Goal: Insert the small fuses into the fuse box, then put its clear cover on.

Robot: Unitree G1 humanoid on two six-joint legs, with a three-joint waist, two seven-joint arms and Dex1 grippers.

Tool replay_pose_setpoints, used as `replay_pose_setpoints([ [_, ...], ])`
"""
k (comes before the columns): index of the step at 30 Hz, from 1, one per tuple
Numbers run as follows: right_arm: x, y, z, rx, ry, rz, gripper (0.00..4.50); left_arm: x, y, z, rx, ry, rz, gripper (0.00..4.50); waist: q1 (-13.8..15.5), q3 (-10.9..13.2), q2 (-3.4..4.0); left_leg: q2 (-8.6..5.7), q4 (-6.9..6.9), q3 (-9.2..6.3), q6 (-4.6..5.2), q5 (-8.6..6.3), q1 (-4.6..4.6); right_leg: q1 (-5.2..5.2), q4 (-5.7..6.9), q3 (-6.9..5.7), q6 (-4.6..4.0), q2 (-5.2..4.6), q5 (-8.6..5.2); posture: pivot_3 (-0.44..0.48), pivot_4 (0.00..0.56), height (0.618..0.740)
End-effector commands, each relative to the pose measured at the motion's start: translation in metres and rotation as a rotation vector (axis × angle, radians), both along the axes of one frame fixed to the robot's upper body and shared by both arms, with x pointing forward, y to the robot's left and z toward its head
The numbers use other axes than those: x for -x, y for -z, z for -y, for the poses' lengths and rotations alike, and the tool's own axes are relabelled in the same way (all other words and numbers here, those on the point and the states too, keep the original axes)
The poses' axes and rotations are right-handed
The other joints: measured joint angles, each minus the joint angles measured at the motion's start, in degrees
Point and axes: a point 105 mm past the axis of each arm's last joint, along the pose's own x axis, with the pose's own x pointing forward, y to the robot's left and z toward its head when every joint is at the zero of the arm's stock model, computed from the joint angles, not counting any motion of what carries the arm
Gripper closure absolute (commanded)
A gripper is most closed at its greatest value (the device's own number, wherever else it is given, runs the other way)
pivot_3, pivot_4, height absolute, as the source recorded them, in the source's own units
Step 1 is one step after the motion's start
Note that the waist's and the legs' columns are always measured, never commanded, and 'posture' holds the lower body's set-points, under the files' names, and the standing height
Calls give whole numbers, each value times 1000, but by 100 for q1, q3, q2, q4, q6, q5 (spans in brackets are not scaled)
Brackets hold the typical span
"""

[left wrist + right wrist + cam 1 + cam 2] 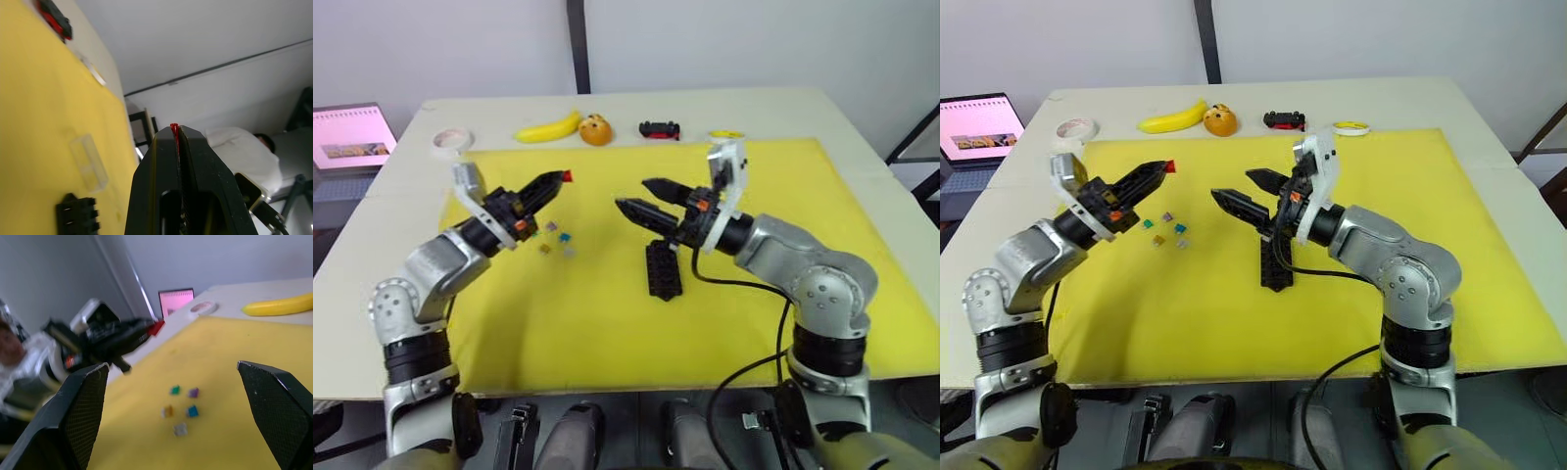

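Carrying the red fuse [567, 176] pinched in the left gripper [556, 180] toward the right gripper to hand it over; then align it squarely over a slot before pressing; right gripper [638, 198] hovers spread, empty.

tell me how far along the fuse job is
Early. No fuse is visibly seated in the fuse box yet. The left gripper is shut on the red fuse, raised above the mat. Five fuses lie loose on the mat. The right gripper is open above the box. The clear cover lies off.
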Motion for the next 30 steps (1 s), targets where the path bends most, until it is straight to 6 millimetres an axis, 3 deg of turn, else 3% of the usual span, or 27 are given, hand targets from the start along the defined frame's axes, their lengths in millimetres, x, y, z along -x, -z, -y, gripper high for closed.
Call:
replay_pose_setpoints([
  [1, -5, -15, -4, -119, 19, -49, 0, 4, -16, 14, 49, 57, 72, 4451, -31, 0, 0, 0, 0, 0, 0, 1, -3, -3, 1, 0, 0, 0, 0, 0, 150, 740],
  [13, -21, -17, -8, -342, 104, -257, 0, -4, -17, 32, 153, 39, 52, 4451, -47, -1, 2, 0, 2, 2, 0, 1, -14, -15, 4, 2, 0, 2, 0, 0, 150, 740],
  [23, -18, -20, -21, -362, 60, -299, 0, -5, -19, 41, 163, 64, 57, 4451, -64, -1, 3, 0, 2, 2, 1, 1, -16, -17, 5, 2, 0, 5, 0, 0, 150, 740],
  [27, -16, -19, -28, -347, 41, -303, 1349, -6, -18, 45, 144, 71, 64, 4500, -62, -1, 3, 0, 2, 3, 1, 2, -17, -17, 5, 3, 0, 6, 0, 0, 150, 740],
  [30, -15, -19, -30, -343, 33, -303, 1349, -6, -20, 46, 151, 68, 66, 4500, -66, -1, 3, 0, 2, 3, 1, 2, -17, -17, 6, 3, 0, 6, 0, 0, 150, 740],
])
